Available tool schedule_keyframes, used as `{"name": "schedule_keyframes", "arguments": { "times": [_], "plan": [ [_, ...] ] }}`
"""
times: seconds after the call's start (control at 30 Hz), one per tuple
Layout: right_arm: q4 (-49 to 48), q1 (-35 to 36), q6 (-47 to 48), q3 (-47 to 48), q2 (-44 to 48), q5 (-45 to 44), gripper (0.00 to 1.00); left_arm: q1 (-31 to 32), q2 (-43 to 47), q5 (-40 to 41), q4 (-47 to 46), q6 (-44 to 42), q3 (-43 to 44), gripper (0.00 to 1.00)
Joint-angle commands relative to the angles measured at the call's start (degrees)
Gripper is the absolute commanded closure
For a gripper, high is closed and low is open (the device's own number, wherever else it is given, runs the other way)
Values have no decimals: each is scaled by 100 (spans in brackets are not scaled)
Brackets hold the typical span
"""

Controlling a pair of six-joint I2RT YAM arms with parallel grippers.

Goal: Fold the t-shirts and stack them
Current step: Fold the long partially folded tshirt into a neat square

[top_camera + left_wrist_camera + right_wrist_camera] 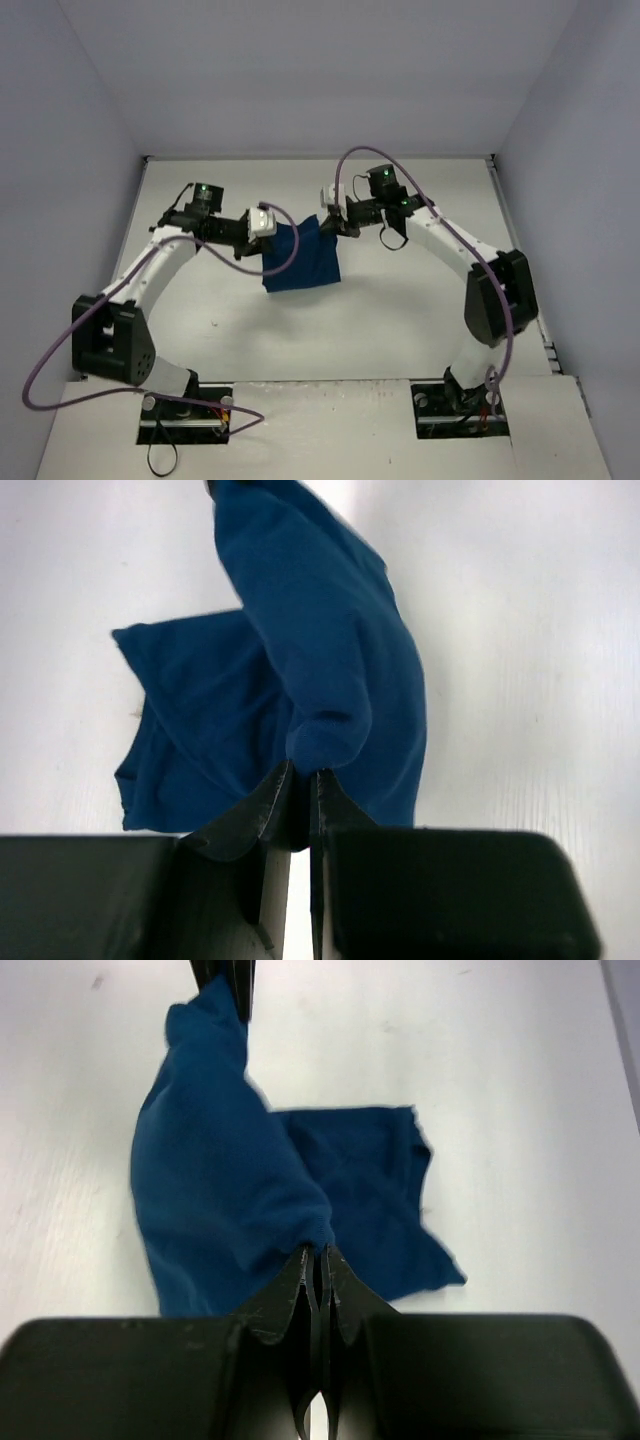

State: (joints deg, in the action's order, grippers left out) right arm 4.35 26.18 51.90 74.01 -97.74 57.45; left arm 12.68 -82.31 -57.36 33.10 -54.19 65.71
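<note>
Up close, your left gripper (303, 775) is pinched shut on a bunched edge of the navy t-shirt (330, 660), and your right gripper (315, 1255) is clamped on another bit of the same shirt, fingers basically closed on cloth. It hangs between them over the middle of the table (420, 300), nearer the far edge, and the lower part looks to be clear of the surface. I'd call this early: nothing folded flat yet, no stack, and I only see one shirt. No print visible either.
</note>
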Motion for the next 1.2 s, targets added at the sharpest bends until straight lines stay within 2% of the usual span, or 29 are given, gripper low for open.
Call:
{"name": "schedule_keyframes", "arguments": {
  "times": [0.0, 0.2, 0.3, 0.4, 0.57, 0.67, 0.83, 1.0, 1.17],
  "plan": [
    [-218, -267, -1440, 1347, -1116, 1330, 100, -443, -1182, -1315, -307, 1385, 1429, 100],
    [-230, -496, -2707, 3030, -2851, 2029, 99, -744, -2952, -1784, -293, 2632, 3131, 99],
    [-232, -579, -3311, 3636, -3531, 2139, 97, -863, -3641, -1814, -290, 2869, 3466, 99],
    [-245, -745, -3767, 4064, -4118, 2165, 100, -1042, -4327, -1595, -286, 3162, 3859, 99],
    [-248, -1008, -3786, 3909, -4203, 2073, 100, -1163, -4966, -1297, -314, 3384, 4458, 98],
    [-243, -1159, -3626, 3630, -4008, 2036, 100, -1134, -5060, -1240, -354, 3456, 4777, 93],
    [-250, -1361, -3590, 3534, -3907, 1998, 100, -1115, -5058, -1119, -462, 3490, 5143, 93],
    [-250, -1370, -3726, 4104, -4098, 1858, 100, -1103, -5162, -1090, -663, 3683, 5531, 93],
    [-257, -1352, -4005, 4690, -4514, 1782, 100, -1043, -5547, -911, -699, 3826, 5874, 84]
  ]
}}
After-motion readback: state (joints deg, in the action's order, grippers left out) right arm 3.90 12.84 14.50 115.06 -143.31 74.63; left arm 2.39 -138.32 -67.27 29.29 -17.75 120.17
